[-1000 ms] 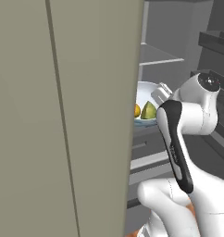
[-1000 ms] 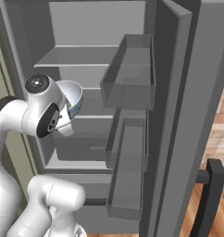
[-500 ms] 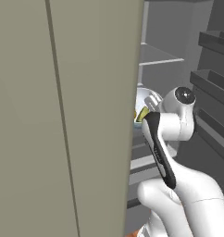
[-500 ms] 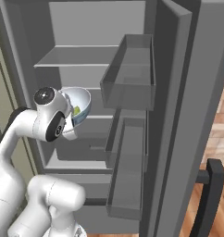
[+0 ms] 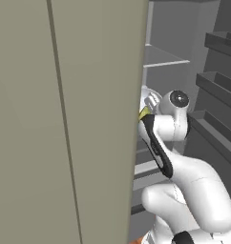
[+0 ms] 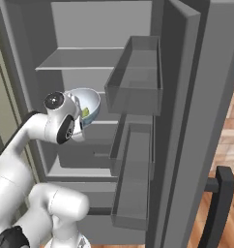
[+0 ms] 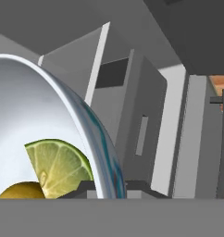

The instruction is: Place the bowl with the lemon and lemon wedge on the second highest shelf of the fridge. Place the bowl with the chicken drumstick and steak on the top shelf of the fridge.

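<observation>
My tool (image 7: 107, 187) was clenched on the rim of the deep white bowl with blue-patterned outside (image 6: 89, 104), lemon wedge (image 7: 60, 166) and lemon (image 7: 19, 190) inside. It hung inside the open fridge. Best kept level, then eased onto the second highest shelf (image 6: 97, 127) below.

arm (image 6: 27, 145): we are showing glossy white rounded shells | joints: we are wearing dark round caps with a small pale centre | forearm (image 5: 158, 150): we are carrying a black stripe along its side | base: we are showing a small dark marking low down
</observation>
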Controlling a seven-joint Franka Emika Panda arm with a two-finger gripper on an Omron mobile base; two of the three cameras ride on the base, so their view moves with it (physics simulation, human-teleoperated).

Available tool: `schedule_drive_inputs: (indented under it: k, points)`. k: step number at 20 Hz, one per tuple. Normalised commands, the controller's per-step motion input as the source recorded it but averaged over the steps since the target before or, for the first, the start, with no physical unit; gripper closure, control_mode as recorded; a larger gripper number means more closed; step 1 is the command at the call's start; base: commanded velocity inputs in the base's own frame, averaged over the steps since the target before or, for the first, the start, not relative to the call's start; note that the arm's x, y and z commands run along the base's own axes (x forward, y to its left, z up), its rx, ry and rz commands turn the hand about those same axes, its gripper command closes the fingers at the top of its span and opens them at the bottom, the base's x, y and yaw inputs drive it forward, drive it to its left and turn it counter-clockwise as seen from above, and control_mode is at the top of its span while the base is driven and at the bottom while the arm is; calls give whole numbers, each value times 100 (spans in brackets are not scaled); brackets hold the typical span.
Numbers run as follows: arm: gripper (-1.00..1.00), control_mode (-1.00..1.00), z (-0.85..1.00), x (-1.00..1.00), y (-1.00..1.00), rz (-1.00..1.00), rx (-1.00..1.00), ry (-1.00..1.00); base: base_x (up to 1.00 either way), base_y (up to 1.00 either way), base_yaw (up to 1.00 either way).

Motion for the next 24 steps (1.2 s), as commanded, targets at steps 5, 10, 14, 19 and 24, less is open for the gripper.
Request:
schedule_drive_inputs:
  k: [5,10,14,19,24]
  points:
    - [100,-100,-4,57,0,-2,0,0,0,0,0]
    - [100,-100,-19,38,0,0,0,2,0,0,0]
    - [100,-100,-22,30,0,0,0,1,0,0,0]
    - [100,-100,-13,37,0,0,0,0,0,0,0]
    - [100,-100,0,47,0,-2,0,0,0,0,0]
